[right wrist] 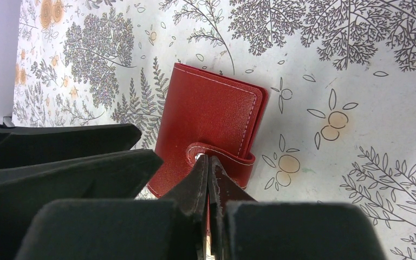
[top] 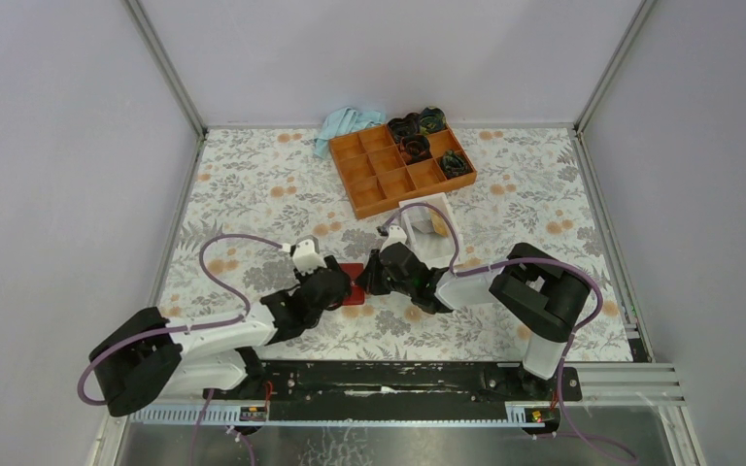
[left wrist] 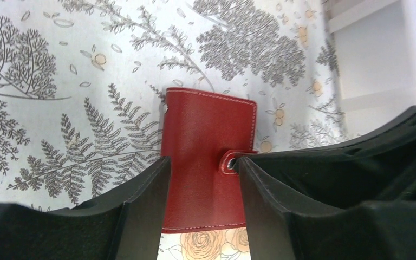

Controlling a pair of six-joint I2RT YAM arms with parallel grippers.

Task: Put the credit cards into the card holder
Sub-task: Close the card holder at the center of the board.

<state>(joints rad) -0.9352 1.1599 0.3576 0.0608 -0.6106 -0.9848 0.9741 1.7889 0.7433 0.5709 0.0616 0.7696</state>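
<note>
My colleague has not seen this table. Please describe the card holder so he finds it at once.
On the floral tablecloth, look near the front, where the left end effector and right end effector meet. The card holder lies closed there: small, dark red, white-stitched, with a snap tab, unlike the orange tray behind.

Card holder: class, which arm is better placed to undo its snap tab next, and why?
Right, probably. Its shut jaws meet at the snap tab of the closed card holder, while the left arm has its jaws astride the holder's sides, suited to steadying it.
</note>
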